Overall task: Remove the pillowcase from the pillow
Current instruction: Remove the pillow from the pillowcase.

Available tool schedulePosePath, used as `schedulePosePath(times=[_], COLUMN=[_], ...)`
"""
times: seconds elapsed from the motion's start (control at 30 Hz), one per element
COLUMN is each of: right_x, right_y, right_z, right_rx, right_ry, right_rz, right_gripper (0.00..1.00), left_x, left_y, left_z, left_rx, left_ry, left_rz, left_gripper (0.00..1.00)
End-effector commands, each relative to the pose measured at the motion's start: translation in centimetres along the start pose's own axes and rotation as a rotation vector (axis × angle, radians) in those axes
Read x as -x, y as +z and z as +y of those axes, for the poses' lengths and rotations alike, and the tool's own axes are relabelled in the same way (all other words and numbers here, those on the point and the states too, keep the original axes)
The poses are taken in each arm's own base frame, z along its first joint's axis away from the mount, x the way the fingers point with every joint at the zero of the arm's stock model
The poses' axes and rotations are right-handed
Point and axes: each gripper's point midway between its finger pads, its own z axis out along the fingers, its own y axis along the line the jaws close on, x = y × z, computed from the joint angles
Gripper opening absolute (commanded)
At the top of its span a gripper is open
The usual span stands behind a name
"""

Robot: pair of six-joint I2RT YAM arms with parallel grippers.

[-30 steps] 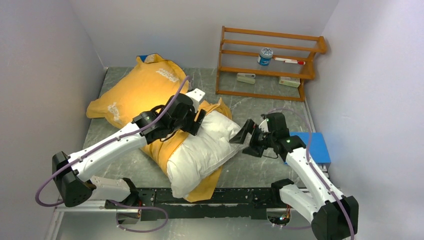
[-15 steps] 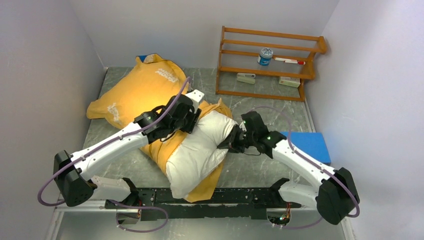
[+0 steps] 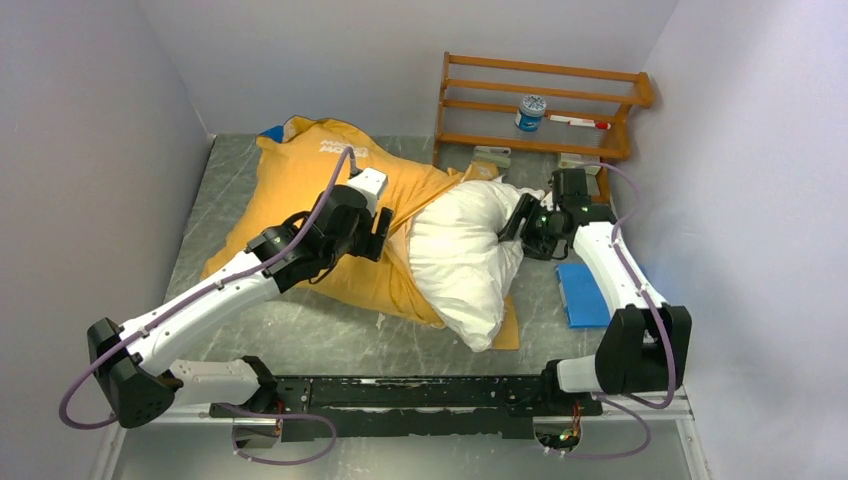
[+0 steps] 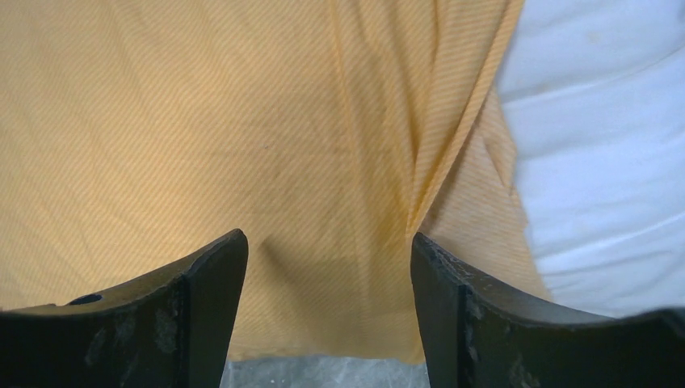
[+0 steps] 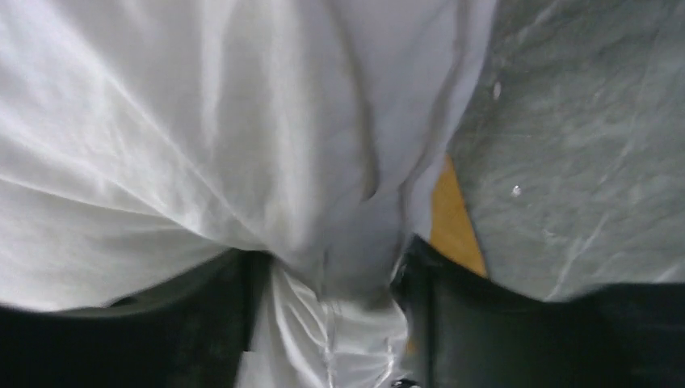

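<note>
Top view: the pillow [image 3: 460, 250] lies mid-table, mostly out of the yellow pillowcase [image 3: 300, 190], whose mouth wraps its left edge and underside.
Left wrist: the left gripper [image 4: 327, 242] stands wide over the pillowcase, pinching nothing.
Right wrist: the right gripper [image 5: 327, 259] is opening around a fold of pillow cloth.
Risk: with the pillowcase unheld, a pull would likely drag it along, and the thin fold may slip free.

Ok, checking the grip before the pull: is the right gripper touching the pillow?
Touching. The right wrist view shows pillow fabric bunched between the right gripper's open fingers.
</note>
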Motion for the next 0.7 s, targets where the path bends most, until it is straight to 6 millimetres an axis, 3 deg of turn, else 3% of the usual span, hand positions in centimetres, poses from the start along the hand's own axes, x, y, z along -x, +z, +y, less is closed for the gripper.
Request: schedulePosePath(times=[0.0,0.1,0.27,0.47,0.57,0.67], right_x=[-1.4,-2.1,-6.9,-9.6,-10.5,-11.0], right_y=[-2.6,-4.1,-4.4,-5.1,-5.5,-6.0], right_z=[0.8,1.6,1.9,0.2,0.3,0.5], right_rx=[0.071,0.128,0.227,0.196,0.212,0.23], right_ry=[-0.094,-0.107,-0.095,-0.076,-0.072,-0.069], right_rz=[-0.026,-0.045,0.13,0.16,0.192,0.198], right_gripper=[0.82,0.89,0.91,0.92,0.92,0.93], left_x=[-1.0,-1.1,0.2,5.4,6.8,5.8], left_y=[0.4,0.7,0.4,-3.6,-4.3,-3.1], left_z=[2.4,2.4,-0.7,-4.4,-3.1,-0.1], left_rx=[0.069,0.05,-0.149,-0.403,-0.34,-0.166], left_ry=[-0.019,-0.03,-0.013,-0.005,-0.015,-0.017], left_rz=[0.044,0.046,0.003,-0.17,-0.202,-0.145], left_gripper=[0.75,0.77,0.8,0.85,0.88,0.89])
